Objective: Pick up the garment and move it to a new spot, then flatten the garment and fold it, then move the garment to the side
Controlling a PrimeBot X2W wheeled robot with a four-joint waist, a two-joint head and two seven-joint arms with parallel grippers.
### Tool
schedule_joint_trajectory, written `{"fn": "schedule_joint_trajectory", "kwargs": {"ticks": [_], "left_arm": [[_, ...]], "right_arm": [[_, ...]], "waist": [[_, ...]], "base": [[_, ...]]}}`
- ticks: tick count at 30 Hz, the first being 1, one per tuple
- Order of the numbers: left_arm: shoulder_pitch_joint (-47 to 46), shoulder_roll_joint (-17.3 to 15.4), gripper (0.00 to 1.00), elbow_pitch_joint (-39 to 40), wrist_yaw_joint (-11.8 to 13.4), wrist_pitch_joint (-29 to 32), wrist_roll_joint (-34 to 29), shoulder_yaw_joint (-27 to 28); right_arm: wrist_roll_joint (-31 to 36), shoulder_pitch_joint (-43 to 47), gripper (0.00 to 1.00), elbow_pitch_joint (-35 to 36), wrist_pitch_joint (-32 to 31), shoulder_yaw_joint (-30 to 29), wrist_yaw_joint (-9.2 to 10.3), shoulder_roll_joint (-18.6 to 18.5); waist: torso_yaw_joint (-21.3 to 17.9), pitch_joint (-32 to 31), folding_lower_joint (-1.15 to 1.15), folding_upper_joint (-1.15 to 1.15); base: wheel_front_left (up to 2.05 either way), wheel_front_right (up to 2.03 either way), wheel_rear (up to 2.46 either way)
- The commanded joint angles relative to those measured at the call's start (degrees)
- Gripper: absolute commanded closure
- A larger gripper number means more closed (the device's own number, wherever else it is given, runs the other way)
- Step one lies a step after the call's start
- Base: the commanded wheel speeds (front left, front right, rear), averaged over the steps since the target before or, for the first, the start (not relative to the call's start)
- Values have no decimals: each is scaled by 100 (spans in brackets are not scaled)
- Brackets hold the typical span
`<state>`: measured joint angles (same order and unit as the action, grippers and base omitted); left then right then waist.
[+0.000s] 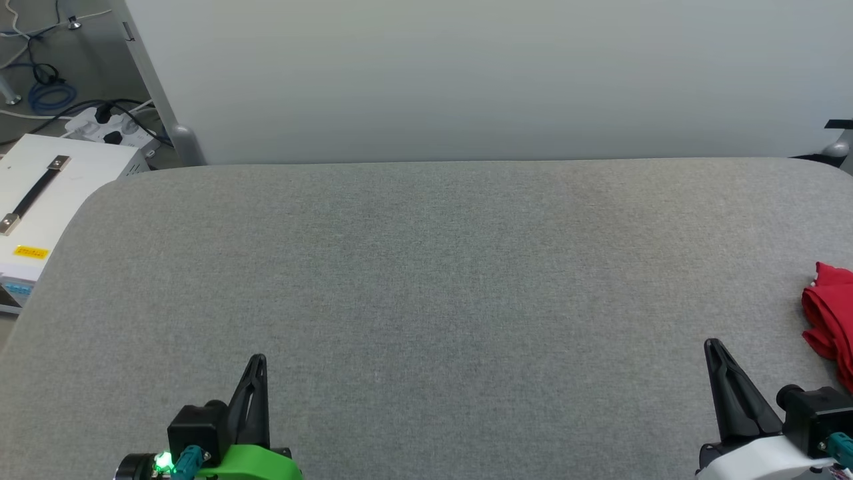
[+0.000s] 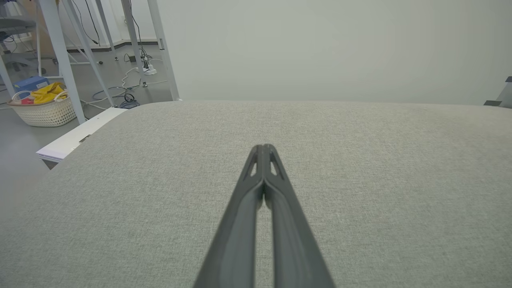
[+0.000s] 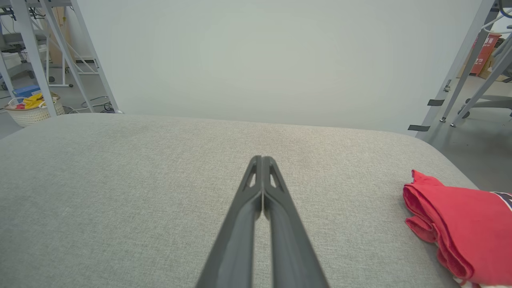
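Near edge of grey padded table (image 1: 426, 280): our left gripper (image 1: 256, 363) clenched, empty, at near-left. Our right gripper (image 1: 714, 348) clenched, empty, at near-right. Red garment (image 1: 830, 320) folded at table's right edge, just right of and slightly beyond right gripper, apart from it. Long axis seems to run along right edge; partly cut off. We judge right arm far nearer; left well apart.
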<state>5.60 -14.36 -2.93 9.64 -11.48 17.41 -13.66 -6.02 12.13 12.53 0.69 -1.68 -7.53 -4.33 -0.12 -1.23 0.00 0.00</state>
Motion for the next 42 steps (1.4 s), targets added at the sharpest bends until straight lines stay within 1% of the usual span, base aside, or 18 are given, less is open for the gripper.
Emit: {"fn": "schedule_joint_trajectory", "kwargs": {"ticks": [1,42], "left_arm": [[-85,48,100,28,-49,41,-80,59],[-270,476,100,131,-405,471,-726,568]], "right_arm": [[49,-125,100,-42,-6,16,1,12],[264,-549,100,-513,-30,75,2,64]], "waist": [[0,2,0,0],[5,49,0,0]], "base": [[0,0,0],[0,0,0]]}}
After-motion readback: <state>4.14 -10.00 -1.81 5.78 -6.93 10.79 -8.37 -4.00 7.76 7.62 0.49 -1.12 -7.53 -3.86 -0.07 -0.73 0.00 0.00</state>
